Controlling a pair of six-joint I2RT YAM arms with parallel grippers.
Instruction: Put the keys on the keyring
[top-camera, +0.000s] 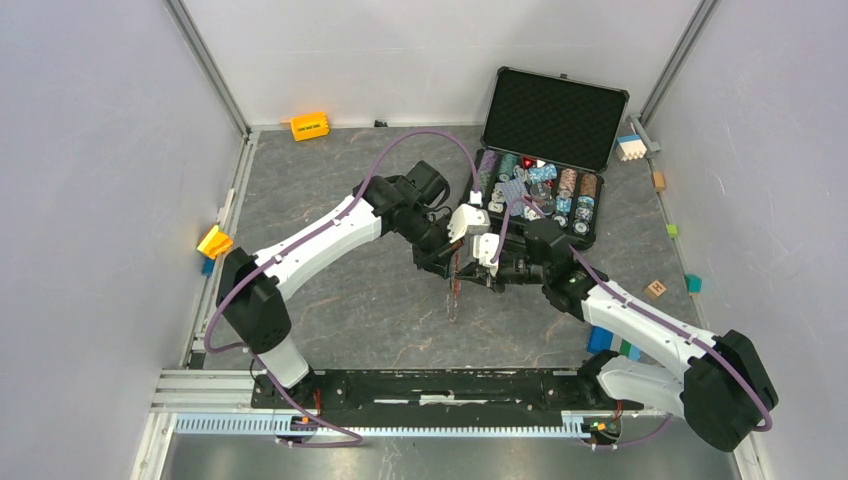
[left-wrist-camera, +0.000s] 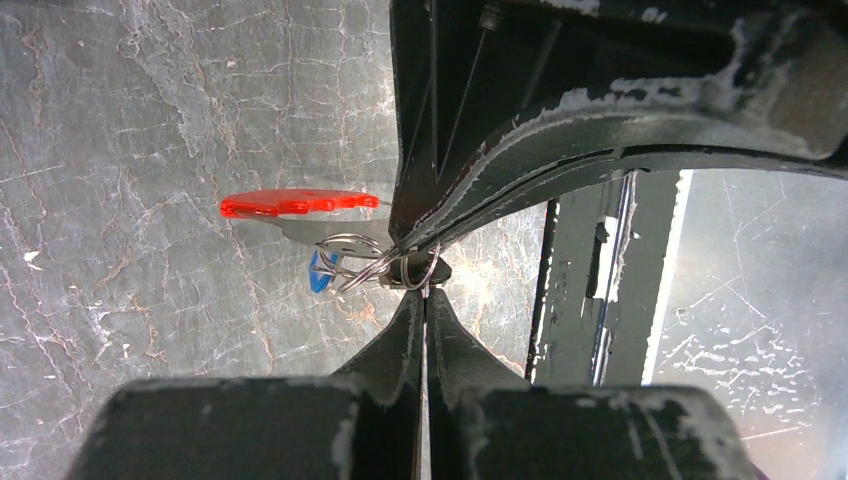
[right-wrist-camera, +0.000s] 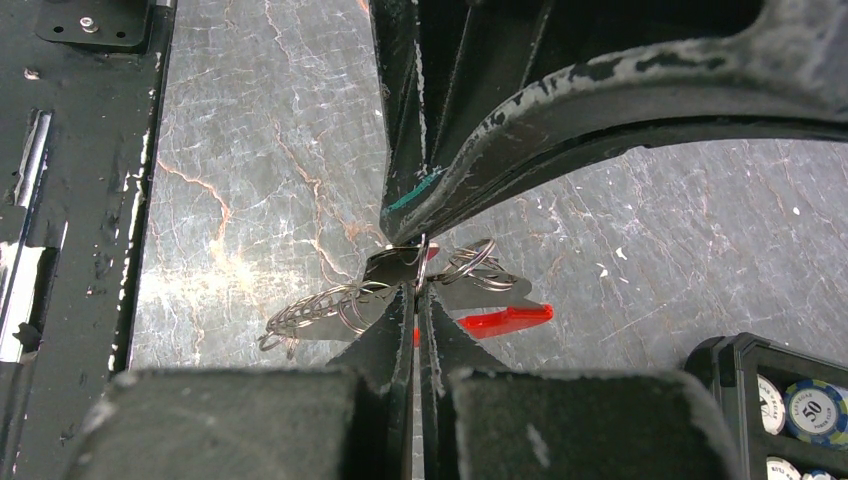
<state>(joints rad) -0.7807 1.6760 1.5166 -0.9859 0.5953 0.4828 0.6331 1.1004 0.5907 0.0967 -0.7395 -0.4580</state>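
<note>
Both grippers meet tip to tip above the middle of the table, and the keyring (top-camera: 455, 293) dangles below them. My left gripper (left-wrist-camera: 426, 296) is shut on a thin wire ring of the bunch. The red fob (left-wrist-camera: 298, 203) sticks out to the left, with a blue-tagged key (left-wrist-camera: 320, 272) under it. In the right wrist view my right gripper (right-wrist-camera: 417, 288) is also shut on a ring wire. There the chain loop (right-wrist-camera: 315, 308) hangs left, and a flat silver key (right-wrist-camera: 485, 293) and the fob (right-wrist-camera: 505, 320) lie right. Which ring belongs to which piece is unclear.
An open black case of poker chips (top-camera: 545, 190) stands just behind the grippers, and its corner (right-wrist-camera: 775, 395) shows in the right wrist view. An orange block (top-camera: 309, 126) lies at the back, a yellow one (top-camera: 214, 241) at the left wall, and small blocks (top-camera: 657, 289) along the right. A black rail (top-camera: 450, 385) runs along the near edge.
</note>
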